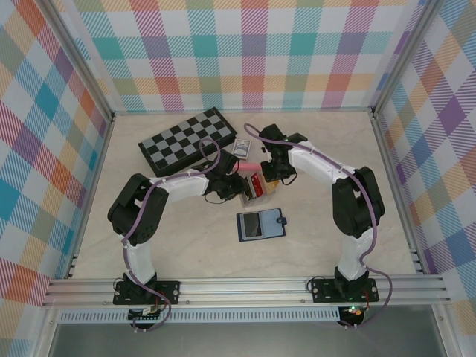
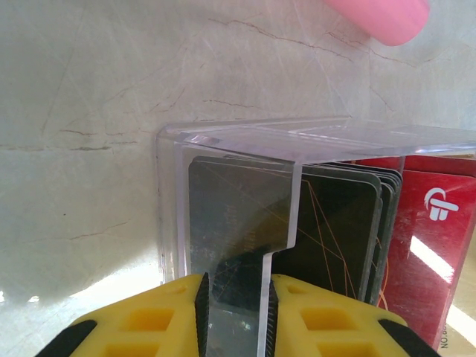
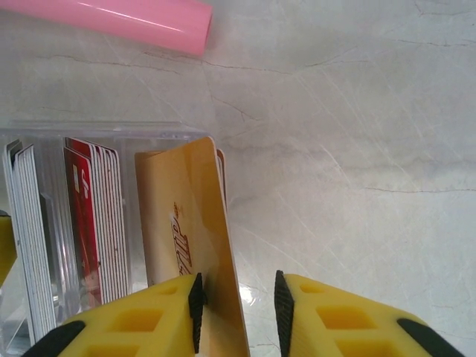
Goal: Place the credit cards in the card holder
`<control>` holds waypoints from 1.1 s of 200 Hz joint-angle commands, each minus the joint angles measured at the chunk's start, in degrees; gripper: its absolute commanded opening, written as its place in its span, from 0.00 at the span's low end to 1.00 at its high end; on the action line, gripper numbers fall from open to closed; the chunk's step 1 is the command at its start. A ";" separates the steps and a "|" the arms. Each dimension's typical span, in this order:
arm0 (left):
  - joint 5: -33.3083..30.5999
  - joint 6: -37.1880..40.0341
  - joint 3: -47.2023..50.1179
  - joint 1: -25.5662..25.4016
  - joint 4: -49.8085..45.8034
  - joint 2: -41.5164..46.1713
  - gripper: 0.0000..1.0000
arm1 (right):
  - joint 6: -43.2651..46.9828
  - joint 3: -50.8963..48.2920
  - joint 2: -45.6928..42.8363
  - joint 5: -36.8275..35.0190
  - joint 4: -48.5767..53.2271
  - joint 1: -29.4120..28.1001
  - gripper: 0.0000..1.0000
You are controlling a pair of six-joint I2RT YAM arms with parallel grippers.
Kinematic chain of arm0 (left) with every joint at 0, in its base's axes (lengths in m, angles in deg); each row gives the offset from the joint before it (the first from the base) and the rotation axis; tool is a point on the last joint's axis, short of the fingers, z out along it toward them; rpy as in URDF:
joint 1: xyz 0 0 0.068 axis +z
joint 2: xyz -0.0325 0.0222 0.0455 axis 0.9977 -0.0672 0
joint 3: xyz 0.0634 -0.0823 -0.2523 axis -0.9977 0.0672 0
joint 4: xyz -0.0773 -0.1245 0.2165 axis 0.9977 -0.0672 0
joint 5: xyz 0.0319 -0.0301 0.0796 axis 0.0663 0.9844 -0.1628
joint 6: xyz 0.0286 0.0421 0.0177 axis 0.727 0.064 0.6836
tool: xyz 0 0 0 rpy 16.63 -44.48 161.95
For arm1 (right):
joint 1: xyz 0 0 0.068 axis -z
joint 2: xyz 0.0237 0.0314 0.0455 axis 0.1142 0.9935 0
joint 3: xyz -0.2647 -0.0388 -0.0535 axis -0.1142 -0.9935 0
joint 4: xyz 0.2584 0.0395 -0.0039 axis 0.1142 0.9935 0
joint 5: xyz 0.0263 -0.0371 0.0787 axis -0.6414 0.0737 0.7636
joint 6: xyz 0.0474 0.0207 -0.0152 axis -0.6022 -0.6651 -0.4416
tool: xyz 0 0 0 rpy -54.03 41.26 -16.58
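Observation:
The credit cards stand on edge in a clear plastic box (image 1: 253, 188) at the table's middle. In the left wrist view black cards (image 2: 327, 216) and a red card (image 2: 435, 238) show through the box (image 2: 245, 141). My left gripper (image 2: 234, 312) is shut on the box's clear wall. In the right wrist view an orange card (image 3: 182, 216) sticks up beside red cards (image 3: 82, 208) and white ones (image 3: 26, 223). My right gripper (image 3: 238, 305) straddles the orange card: its left pad touches it, the right pad stands apart. The navy card holder (image 1: 260, 224) lies open in front of the box.
A pink tube (image 1: 249, 168) lies just behind the box, between both grippers. A folded chessboard (image 1: 186, 141) and a small pack of playing cards (image 1: 242, 147) sit at the back. Bare tabletop (image 3: 357, 149) extends to the right of the orange card.

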 commanded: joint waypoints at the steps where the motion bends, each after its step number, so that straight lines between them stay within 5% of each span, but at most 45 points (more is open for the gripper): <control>1: -0.23 0.25 0.59 0.43 -3.78 -0.70 0.26 | 0.59 1.35 -2.58 -0.86 1.78 0.19 0.28; 58: -0.03 0.19 0.40 0.42 -3.76 -0.74 0.26 | 0.94 1.70 -3.10 -1.70 2.13 0.15 0.27; 82: 0.14 0.20 0.32 0.35 -3.71 -0.86 0.26 | 1.16 1.62 -3.21 -1.17 2.14 0.11 0.17; 131: 0.29 0.21 0.68 0.33 -3.13 -0.91 0.26 | -0.68 0.56 -2.13 3.11 1.17 0.18 0.39; 220: 0.23 0.25 1.02 0.28 -3.25 -0.89 0.25 | -1.76 1.50 3.40 2.45 0.45 0.11 0.45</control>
